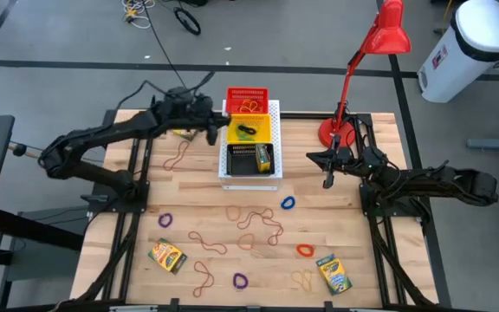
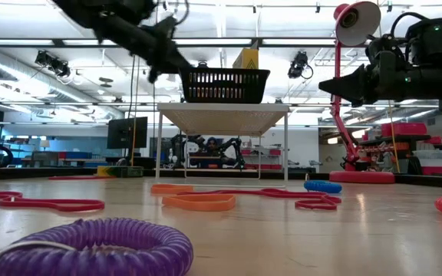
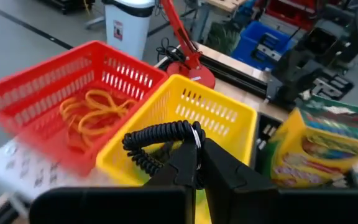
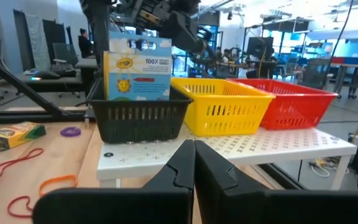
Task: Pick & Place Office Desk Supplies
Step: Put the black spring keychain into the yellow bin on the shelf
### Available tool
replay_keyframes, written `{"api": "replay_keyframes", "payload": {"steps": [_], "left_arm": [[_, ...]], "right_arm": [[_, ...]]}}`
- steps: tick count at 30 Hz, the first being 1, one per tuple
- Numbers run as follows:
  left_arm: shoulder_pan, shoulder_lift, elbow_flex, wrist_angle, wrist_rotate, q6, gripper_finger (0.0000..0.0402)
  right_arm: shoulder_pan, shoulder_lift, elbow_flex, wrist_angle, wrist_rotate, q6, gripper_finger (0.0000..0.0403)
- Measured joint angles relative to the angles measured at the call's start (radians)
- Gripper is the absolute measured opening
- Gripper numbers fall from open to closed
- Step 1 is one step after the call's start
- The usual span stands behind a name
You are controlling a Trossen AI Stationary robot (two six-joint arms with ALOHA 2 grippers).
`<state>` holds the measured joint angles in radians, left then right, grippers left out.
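Left gripper [image 3: 197,163]: fingers closed, pinching a black coiled elastic loop [image 3: 157,142] over the yellow slotted plastic basket [image 3: 213,115]. Adjacent red slotted plastic basket [image 3: 55,93] contains thin tangled rubber bands [image 3: 95,112]. Black mesh basket [image 4: 138,118] holds an upright yellow-and-green cardboard crayon box [image 4: 138,67], legible "Crayola" and "100%". All three baskets sit on the white perforated board [image 4: 278,144]. Right gripper [image 4: 193,163]: fingers closed, empty, near the red desk lamp [image 1: 366,65]. More loops and rubber bands lie on the wooden slat table [image 1: 353,217].
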<state>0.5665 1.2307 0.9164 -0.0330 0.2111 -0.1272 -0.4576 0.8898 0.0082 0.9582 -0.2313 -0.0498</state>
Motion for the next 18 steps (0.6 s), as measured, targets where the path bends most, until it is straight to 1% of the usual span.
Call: {"api": "replay_keyframes", "payload": {"steps": [5, 9, 14, 18], "left_arm": [[-0.023, 0.154, 0.124, -0.01, 0.0, 0.037, 0.0023], [-0.024, 0.237, 0.198, -0.069, 0.0, 0.076, 0.0033], [-0.023, 0.281, 0.234, -0.119, -0.005, 0.091, 0.0048], [-0.032, 0.28, 0.235, -0.142, -0.033, 0.113, 0.0084]], "right_arm": [[0.0, 0.0, 0.0, 0.005, 0.001, -0.013, 0.0007], [0.0, 0.0, 0.0, 0.005, 0.001, -0.014, 0.0007], [0.001, 0.0, 0.0, 0.0, 0.001, 0.012, 0.0007], [0.001, 0.0, 0.0, -0.021, 0.001, 0.018, 0.0007]]}}
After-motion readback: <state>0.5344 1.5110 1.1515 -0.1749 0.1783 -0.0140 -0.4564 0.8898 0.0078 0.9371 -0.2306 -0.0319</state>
